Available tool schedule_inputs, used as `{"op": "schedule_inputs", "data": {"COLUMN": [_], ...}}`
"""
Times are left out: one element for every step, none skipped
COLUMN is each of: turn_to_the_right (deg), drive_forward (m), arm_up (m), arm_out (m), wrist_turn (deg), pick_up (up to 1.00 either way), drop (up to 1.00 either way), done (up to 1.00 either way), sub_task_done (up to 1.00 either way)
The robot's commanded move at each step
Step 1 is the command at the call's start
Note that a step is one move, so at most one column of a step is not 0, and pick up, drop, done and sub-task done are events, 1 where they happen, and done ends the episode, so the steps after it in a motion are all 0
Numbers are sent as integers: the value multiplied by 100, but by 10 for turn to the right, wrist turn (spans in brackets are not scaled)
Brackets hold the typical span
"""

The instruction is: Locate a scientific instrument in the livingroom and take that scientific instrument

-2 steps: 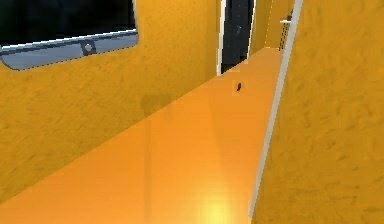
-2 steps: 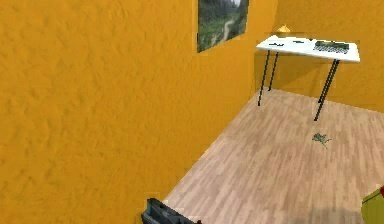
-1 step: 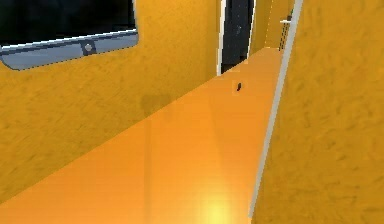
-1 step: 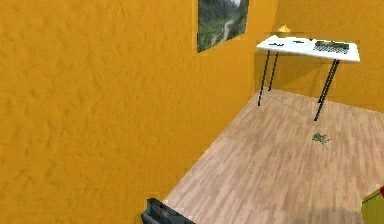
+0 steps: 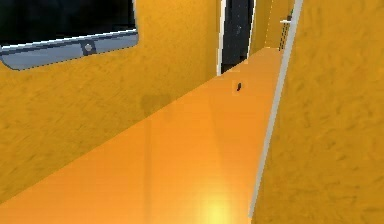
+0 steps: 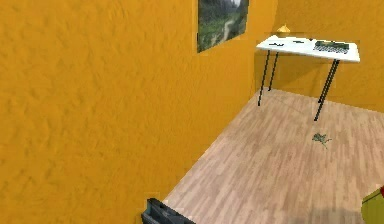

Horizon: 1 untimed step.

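The state of the hand cannot be told from these views, nor whether it grasps anything.

At the bottom edge of the arm side view, left of centre, sits a dark blocky shape (image 6: 166, 212) with a pale rim; what it is cannot be made out. Around it a pale wooden floor (image 6: 270, 165) runs toward the upper right. On that floor at middle right lies a small grey-green scrap (image 6: 321, 138), and a yellow-green object (image 6: 377, 205) is cut off by the lower right corner.

At the upper right stands a white surface (image 6: 303, 50) on thin dark legs. It carries a flat dark rectangle (image 6: 331, 46) toward its right end, a few small dark bits (image 6: 297, 41) nearer the left end, and a small orange-yellow peak (image 6: 284, 30) at its far left. None of these blobs can be read by shape or colour as the scientific instrument, so where it lies cannot be told.

A rough orange wall (image 6: 90, 100) takes up the left half, with a framed greenish picture (image 6: 220, 20) hanging at top centre.

In the forward view, a dark panel in a grey frame (image 5: 65, 30) hangs at upper left on the orange wall. A dark doorway (image 5: 237, 35) shows at top centre. A smooth orange plane (image 5: 170, 160) with a small dark spot (image 5: 238, 87) runs below it, and a white strip (image 5: 272, 120) edges it on the right.
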Motion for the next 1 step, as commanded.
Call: {"op": "schedule_inputs", "data": {"turn_to_the_right": [0], "drive_forward": [0], "arm_up": [10], "arm_out": [0], "wrist_turn": [0], "pick_up": [0], "drop": [0], "done": [0], "sub_task_done": [0]}}
